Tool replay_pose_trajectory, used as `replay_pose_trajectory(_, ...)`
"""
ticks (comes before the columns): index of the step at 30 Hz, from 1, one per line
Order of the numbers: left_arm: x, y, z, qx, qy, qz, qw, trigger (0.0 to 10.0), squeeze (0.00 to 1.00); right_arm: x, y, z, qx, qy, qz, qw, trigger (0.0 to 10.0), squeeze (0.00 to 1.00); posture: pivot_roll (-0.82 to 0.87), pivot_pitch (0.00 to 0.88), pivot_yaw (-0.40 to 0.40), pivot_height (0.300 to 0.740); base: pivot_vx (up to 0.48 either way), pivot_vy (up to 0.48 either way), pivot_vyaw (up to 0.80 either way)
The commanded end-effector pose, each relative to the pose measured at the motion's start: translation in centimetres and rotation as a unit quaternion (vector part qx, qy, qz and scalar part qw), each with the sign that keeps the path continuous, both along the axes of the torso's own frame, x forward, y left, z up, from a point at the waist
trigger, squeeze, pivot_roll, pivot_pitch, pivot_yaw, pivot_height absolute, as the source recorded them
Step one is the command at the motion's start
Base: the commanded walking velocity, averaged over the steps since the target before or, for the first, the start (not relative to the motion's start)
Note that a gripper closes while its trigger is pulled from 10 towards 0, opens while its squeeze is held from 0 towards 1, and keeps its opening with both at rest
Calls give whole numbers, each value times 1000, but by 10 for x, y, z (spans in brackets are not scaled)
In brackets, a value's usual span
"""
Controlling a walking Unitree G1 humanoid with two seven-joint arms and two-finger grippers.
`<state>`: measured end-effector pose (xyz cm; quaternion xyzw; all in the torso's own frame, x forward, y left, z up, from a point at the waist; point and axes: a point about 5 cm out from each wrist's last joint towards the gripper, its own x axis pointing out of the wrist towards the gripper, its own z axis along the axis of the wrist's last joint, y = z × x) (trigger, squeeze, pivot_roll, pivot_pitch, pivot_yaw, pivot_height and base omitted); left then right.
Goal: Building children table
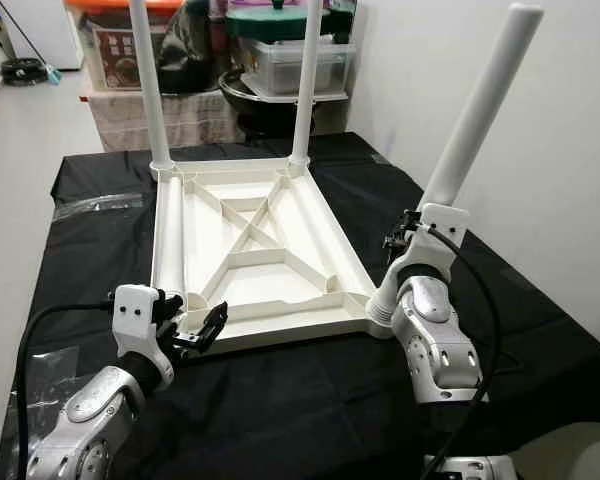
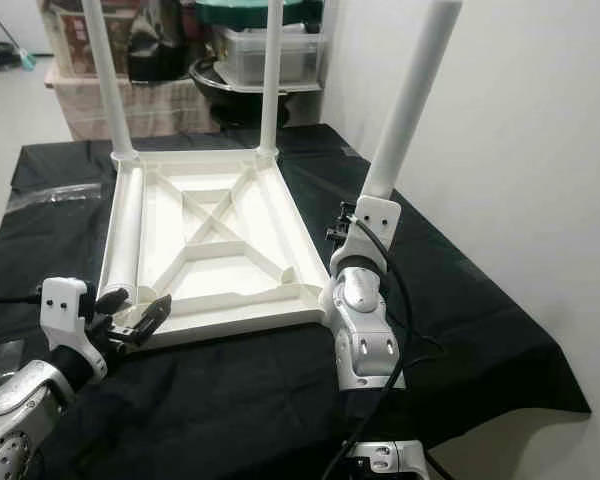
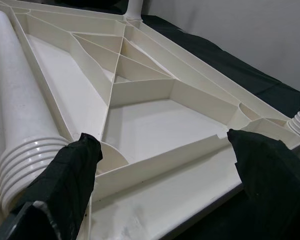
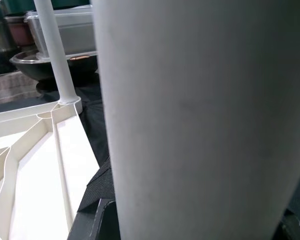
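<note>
A white children's table top [image 1: 248, 262] lies upside down on a black cloth [image 1: 280, 400]. Two white legs [image 1: 148, 80] [image 1: 307, 80] stand upright in its far corners. My right gripper [image 1: 405, 240] is shut on a third leg [image 1: 480, 110], which leans outward with its ribbed end [image 1: 380, 318] at the near right corner. That leg is close up in the right wrist view [image 4: 190, 115]. A fourth leg [image 1: 168, 235] lies inside the top along its left side. My left gripper [image 3: 165, 150] is open at the near left corner, one finger [image 3: 65, 185] beside that leg's threaded end [image 3: 25, 160].
Behind the table stand a low shelf with boxes [image 1: 120, 50], a dark bowl [image 1: 260, 100] and a lidded plastic container [image 1: 290, 60]. A white wall [image 1: 560, 120] runs along the right. Clear plastic wrap [image 1: 95, 205] lies on the cloth at the left.
</note>
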<state>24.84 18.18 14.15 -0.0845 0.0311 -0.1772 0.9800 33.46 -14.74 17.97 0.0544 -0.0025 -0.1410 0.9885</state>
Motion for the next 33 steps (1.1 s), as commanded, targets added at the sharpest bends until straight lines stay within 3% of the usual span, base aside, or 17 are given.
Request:
replay_pose_trajectory(1, 1, -2, -3, 8, 2, -3, 1000, 10000, 0, -6, -8, -37, 11, 90, -14, 996, 10000, 0, 94, 0, -66, 740, 0, 0, 0)
replay_pose_trajectory(32, 2, -3, -2, 8, 0, -9, 1000, 10000, 0, -7, -6, -30, 21, 77, -11, 997, 10000, 0, 92, 0, -60, 740, 0, 0, 0)
replay_pose_trajectory(33, 2, -3, -2, 8, 0, -10, 1000, 10000, 0, -7, -6, -30, 26, 73, -11, 997, 10000, 322, 91, 0, -58, 740, 0, 0, 0)
